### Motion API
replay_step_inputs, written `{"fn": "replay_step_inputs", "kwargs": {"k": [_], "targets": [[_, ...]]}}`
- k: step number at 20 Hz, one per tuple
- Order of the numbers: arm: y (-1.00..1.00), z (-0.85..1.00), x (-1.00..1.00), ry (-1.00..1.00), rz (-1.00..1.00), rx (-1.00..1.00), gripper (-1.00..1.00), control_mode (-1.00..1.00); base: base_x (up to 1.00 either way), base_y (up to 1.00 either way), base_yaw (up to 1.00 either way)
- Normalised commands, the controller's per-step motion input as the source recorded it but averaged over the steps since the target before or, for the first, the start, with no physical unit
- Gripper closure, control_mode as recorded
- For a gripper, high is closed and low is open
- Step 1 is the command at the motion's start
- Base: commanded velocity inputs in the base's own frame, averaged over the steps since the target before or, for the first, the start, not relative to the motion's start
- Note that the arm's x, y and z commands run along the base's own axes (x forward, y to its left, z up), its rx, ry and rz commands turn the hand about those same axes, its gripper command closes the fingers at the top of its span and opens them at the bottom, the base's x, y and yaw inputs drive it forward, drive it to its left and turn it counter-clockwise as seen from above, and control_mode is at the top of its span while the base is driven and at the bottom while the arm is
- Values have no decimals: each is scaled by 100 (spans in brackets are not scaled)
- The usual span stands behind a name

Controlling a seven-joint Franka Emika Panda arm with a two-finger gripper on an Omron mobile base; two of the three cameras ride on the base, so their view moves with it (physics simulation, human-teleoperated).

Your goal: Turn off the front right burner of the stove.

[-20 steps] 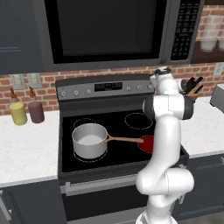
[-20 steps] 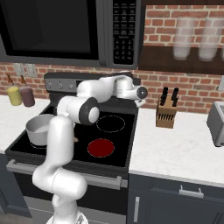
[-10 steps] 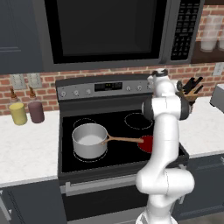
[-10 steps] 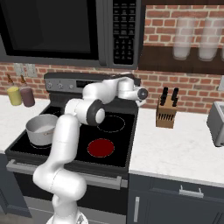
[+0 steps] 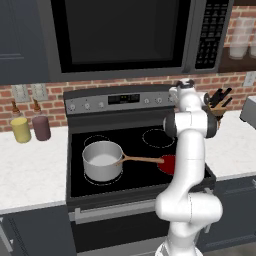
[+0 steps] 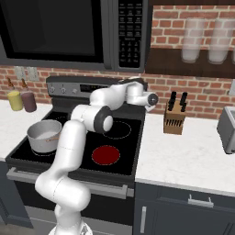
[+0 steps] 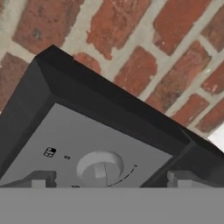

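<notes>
Black glass-top stove (image 5: pixel 135 155) with steel back panel (image 6: pixel 82 87): landmark for all entries below
- Front right burner (image 6: pixel 106 154): round zone filled solid red, at the stove's front right corner; partly hidden behind the arm in the left base view (image 5: pixel 167 164)
- Other 3 zones: dark with thin pale rings
- Steel saucepan with wooden handle (image 5: pixel 103 160): on the stove's front left zone, handle pointing toward the red burner
- Two-finger gripper (image 7: pixel 107 179): at the right end of the stove's back panel, close to a round grey knob (image 7: pixel 100 168). 2 finger tips (image 7: pixel 38 178) stand apart, 1 on each side of the knob; contact cannot be told
- Knob markings: small square icon (image 7: pixel 50 152) and arc scale beside the knob; characters too small to read
- Digital display (image 5: pixel 123 99): centre of the back panel, digits illegible
- Dark microwave with keypad (image 6: pixel 131 27): above the stove; key lettering unreadable
- Wooden knife block (image 6: pixel 174 120): on the white counter (image 6: pixel 193 156) right of the stove
- Yellow bottle (image 5: pixel 21 128) and maroon bottle (image 5: pixel 41 125): counter left of the stove
- Red brick wall (image 7: pixel 144 61): behind the stove
</notes>
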Motion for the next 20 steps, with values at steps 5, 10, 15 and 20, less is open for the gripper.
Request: {"fn": "replay_step_inputs", "kwargs": {"k": [5, 10, 15, 20], "targets": [[-2, -5, 14, 0, 0, 0, -100, -100, 0, 0, 0], [0, 0, 0, 0, 0, 0, -100, -100, 0, 0, 0], [0, 0, 0, 0, 0, 0, 100, -100, 0, 0, 0], [0, 0, 0, 0, 0, 0, 100, -100, 0, 0, 0]]}}
